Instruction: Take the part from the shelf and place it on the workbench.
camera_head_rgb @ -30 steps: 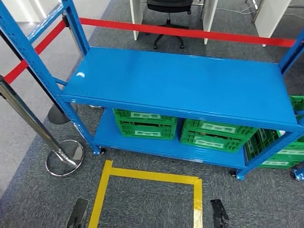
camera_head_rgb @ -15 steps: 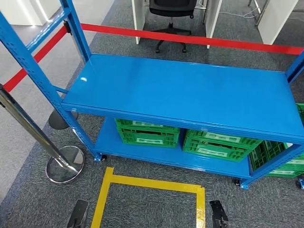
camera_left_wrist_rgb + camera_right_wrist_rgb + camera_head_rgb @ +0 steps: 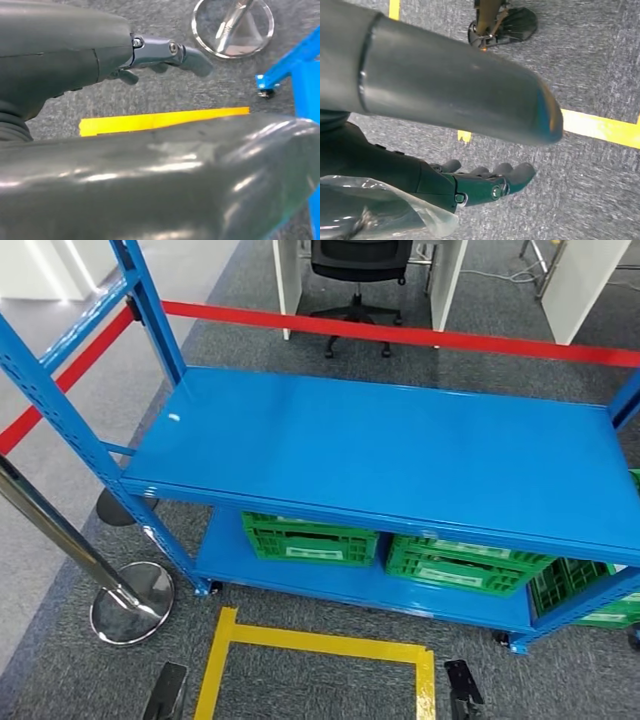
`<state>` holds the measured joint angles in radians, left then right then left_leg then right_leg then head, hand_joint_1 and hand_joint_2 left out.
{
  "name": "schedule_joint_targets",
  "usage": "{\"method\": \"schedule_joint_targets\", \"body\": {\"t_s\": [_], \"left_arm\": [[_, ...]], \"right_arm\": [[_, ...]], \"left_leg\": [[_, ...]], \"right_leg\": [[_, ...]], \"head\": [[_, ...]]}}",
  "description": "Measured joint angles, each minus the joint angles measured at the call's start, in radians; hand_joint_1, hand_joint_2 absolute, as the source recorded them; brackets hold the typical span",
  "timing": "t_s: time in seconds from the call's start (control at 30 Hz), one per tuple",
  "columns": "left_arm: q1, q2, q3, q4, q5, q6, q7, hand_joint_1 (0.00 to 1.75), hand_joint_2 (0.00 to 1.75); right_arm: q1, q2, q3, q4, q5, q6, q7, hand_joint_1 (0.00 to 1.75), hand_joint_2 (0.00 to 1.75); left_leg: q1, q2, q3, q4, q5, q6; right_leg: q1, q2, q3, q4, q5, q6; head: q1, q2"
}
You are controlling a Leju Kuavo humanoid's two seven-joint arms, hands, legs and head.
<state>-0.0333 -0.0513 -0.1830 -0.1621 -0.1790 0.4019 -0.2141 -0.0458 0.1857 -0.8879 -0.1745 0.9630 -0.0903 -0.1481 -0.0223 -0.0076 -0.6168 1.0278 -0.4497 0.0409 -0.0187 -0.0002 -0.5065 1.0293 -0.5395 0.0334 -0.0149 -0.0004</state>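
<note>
A blue metal shelf stands in front of me in the head view. Its lower board carries green crates, one stack left of the middle and one right of it, and more stand beyond its right end. What lies in the crates is hidden. My left hand hangs over the grey carpet with its fingers stretched out and nothing in them. My right hand also hangs with its fingers straight and apart. Clear plastic film shows at its wrist end.
Yellow floor tape marks a square on the carpet before the shelf. A chrome post with a round base stands at the left, and a red barrier belt runs behind the shelf. An office chair stands beyond the belt.
The whole picture has shifted: the camera has moved, and the shelf now sits lower and a little nearer. Both hands still hang at my sides.
</note>
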Motion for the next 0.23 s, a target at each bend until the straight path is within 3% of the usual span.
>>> {"method": "schedule_joint_targets", "body": {"t_s": [0.07,0.1,0.2,0.23], "left_arm": [[-0.003,-0.001,0.002,0.0,0.0,0.0,0.0,0.0,0.0],[-0.007,-0.002,0.004,0.0,0.0,0.0,-0.001,0.0,0.0],[-0.016,-0.005,0.007,0.0,-0.003,-0.002,0.001,0.0,0.0],[-0.016,-0.006,0.007,0.0,-0.004,-0.003,0.002,0.0,0.0]], "right_arm": [[-0.003,-0.002,0.0,-0.001,0.0,-0.004,-0.004,0.0,0.0],[-0.006,-0.004,0.0,-0.001,0.0,-0.006,-0.011,0.0,0.0],[-0.01,-0.008,0.0,-0.002,-0.002,-0.004,-0.029,0.0,0.0],[-0.009,-0.009,0.0,-0.002,-0.003,-0.003,-0.03,0.0,0.0]], "left_leg": [[0.005,-0.001,0.018,-0.013,0.006,0.008],[0.008,-0.001,0.026,-0.018,0.004,0.012],[0.007,-0.001,0.037,-0.019,-0.007,0.017],[0.007,-0.001,0.038,-0.019,-0.009,0.017]], "right_leg": [[0.0,0.0,-0.014,0.038,0.0,0.011],[0.0,0.0,-0.037,0.077,-0.011,0.012],[0.001,0.0,-0.142,0.231,-0.082,0.016],[0.001,0.0,-0.16,0.255,-0.097,0.018]], "head": [[0.002,0.0],[0.004,0.0],[0.01,0.0],[0.01,0.0]]}}
